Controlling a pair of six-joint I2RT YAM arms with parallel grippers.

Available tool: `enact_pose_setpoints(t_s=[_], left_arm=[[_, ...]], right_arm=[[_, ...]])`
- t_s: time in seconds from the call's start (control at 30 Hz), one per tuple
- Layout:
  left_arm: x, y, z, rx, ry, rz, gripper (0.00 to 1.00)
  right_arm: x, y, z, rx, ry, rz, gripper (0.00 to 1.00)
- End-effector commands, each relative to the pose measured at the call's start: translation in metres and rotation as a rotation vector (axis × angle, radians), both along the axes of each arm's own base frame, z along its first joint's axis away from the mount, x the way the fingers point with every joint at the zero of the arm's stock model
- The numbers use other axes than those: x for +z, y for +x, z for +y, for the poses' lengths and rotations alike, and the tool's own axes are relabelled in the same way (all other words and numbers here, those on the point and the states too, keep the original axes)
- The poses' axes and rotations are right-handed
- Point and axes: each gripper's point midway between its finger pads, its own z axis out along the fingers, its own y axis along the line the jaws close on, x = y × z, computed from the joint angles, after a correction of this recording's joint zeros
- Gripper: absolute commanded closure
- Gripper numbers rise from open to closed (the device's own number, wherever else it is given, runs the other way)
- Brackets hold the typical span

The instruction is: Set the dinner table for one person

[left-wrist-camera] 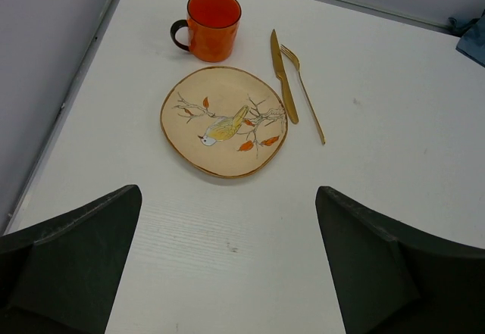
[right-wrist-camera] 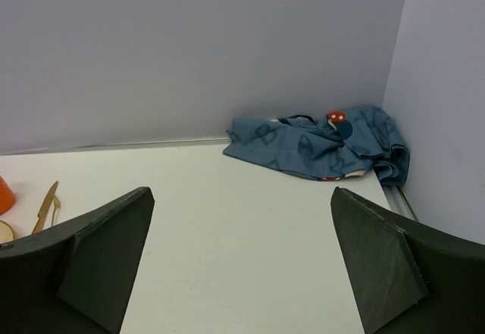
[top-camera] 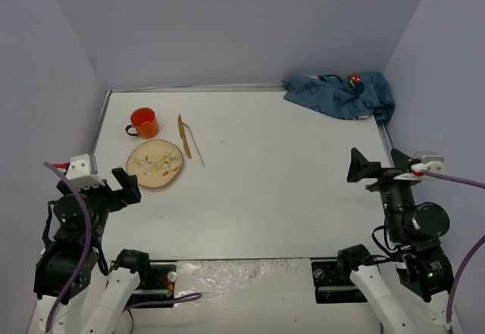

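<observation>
Two grippers, my left gripper and right gripper, gape wide and hold nothing. The dinner table fills the middle of the top view. The plate, mug, knife and fork sit upper left; the blue cloth lies bunched upper right. I think we're just starting. Next the right gripper should grab that cloth and spread it flat.

even soft overhead light, faint shadows, sharp focus, no glare, slight wide-angle distortion
</observation>
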Motion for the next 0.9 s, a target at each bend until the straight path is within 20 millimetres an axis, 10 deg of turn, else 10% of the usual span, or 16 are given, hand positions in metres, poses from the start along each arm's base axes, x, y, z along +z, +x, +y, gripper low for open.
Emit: enact_pose_setpoints(t_s=[0.0, 0.2, 0.5, 0.87], left_arm=[[0.011, 0.022, -0.013, -0.046, -0.027, -0.026, 0.03], [-0.001, 0.063, -0.034, -0.106, -0.069, 0.070, 0.03], [-0.019, 0.143, -0.049, -0.096, -0.132, 0.180, 0.03], [-0.042, 0.140, -0.029, -0.070, -0.164, 0.232, 0.03]], right_arm=[[-0.001, 0.029, 0.015, 0.028, 0.066, 0.038, 0.00], [-0.027, 0.101, 0.041, 0.017, 0.150, 0.230, 0.00], [-0.094, 0.265, 0.075, -0.082, 0.040, 0.474, 0.00], [-0.192, 0.402, 0.087, -0.011, -0.174, 0.537, 0.00]])
